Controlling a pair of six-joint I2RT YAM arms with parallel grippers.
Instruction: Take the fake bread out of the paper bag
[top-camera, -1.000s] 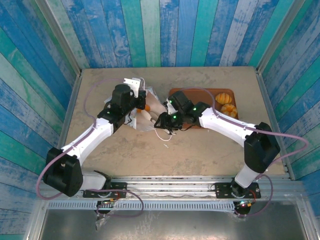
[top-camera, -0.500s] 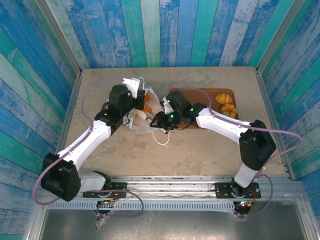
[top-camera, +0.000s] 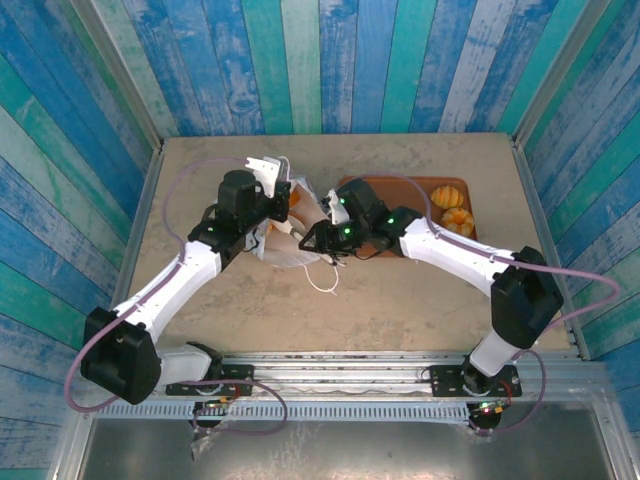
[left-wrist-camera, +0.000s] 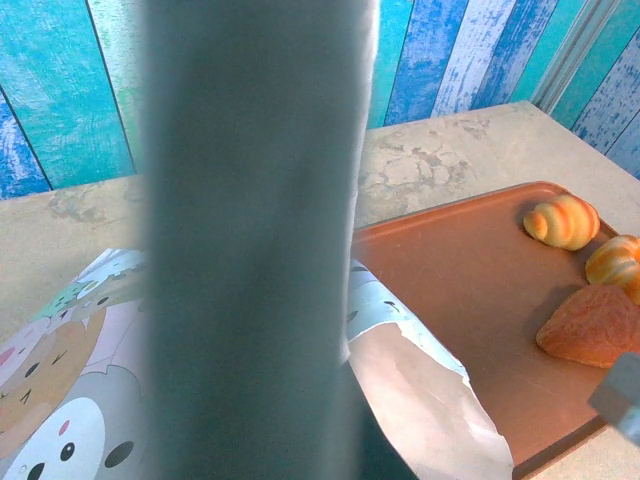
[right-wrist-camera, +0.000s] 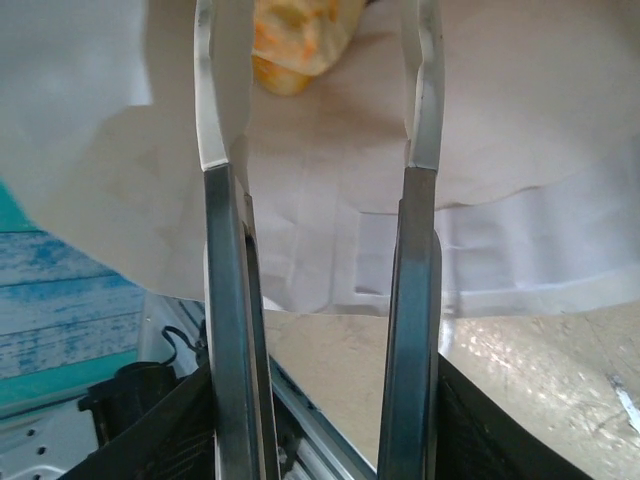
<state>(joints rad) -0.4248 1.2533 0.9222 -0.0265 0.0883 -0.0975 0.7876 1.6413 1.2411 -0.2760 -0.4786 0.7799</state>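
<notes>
Seen from above, the white paper bag lies on a table between two robot arms, beside a brown tray carrying other bread rolls. The left gripper is closed at the bag's rim; whether it pinches paper cannot be told. The right gripper sits inside the bag's mouth, jaws partly apart and empty, with an orange piece of fake bread just beyond its fingertips.

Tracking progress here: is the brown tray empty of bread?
No, bread pieces rest on the tray in the left wrist view.
</notes>
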